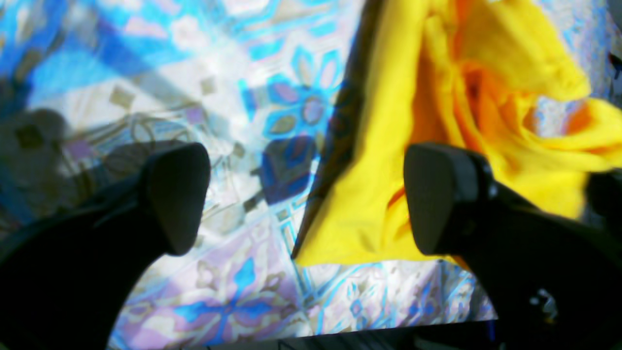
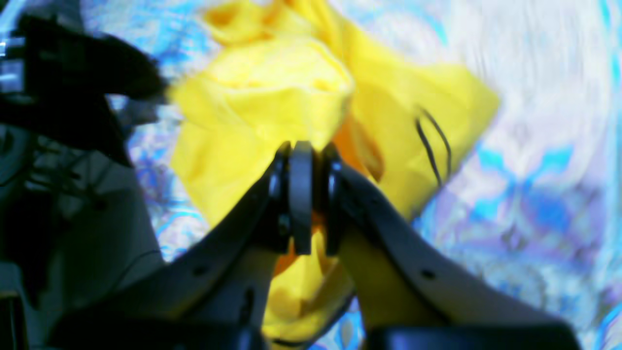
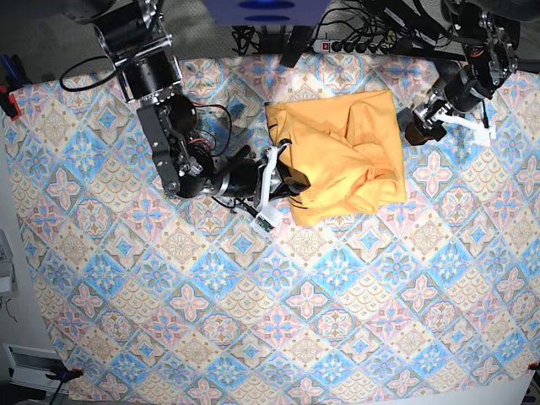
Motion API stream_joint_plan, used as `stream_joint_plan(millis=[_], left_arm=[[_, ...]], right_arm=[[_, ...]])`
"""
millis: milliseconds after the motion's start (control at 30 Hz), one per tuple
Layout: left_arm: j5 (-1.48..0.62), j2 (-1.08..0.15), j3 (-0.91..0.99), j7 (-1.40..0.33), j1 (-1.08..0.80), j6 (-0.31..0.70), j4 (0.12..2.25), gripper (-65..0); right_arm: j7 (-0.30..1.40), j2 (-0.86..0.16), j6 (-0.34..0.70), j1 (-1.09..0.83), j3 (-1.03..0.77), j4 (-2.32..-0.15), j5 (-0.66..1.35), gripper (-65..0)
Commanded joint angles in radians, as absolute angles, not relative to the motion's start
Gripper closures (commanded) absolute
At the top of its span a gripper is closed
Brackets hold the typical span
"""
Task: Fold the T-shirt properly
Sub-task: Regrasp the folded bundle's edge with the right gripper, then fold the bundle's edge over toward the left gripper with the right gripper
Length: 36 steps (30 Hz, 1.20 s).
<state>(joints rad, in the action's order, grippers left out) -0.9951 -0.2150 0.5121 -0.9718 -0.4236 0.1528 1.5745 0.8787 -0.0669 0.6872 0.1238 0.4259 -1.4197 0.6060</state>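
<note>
Right pincer (image 2: pixel 302 204) pinching T-shirt (image 2: pixel 262 121)

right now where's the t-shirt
In the base view the T-shirt lies crumpled on the tablecloth, upper middle, between both arms, its left edge pinched by the right gripper.

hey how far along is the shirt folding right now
Partly done: the T-shirt is bunched into a rough rectangle on the tablecloth, still rumpled. In hand: the right claw is shut on its edge. The left claw is open beside it, holding nothing. Left: smoothing and the final folds.
</note>
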Motion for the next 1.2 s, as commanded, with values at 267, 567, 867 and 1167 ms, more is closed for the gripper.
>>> stream_joint_plan(millis=[267, 567, 867, 1167], left_arm=[[-1.013, -0.229, 0.544, -0.961, -0.414, 0.160, 1.586, -63.0], [-1.052, -0.226, 0.621, -0.963, -0.421, 0.160, 1.589, -63.0], [-1.106, -0.228, 0.662, -0.964, -0.424, 0.160, 1.589, -63.0], [-1.106, -0.226, 0.668, -0.964, -0.437, 0.160, 1.589, -63.0]], right_arm=[[0.915, -0.081, 0.698, 0.176, 0.716, -1.653, 0.605, -3.5], [0.938, -0.044, 0.698, 0.355, 1.038, -1.624, 0.596, -3.8], [0.931, -0.012, 0.698, 0.392, 1.076, -1.524, 0.555, -22.8], [0.915, -0.013, 0.698, 0.262, 0.690, -1.517, 0.412, -20.2]])
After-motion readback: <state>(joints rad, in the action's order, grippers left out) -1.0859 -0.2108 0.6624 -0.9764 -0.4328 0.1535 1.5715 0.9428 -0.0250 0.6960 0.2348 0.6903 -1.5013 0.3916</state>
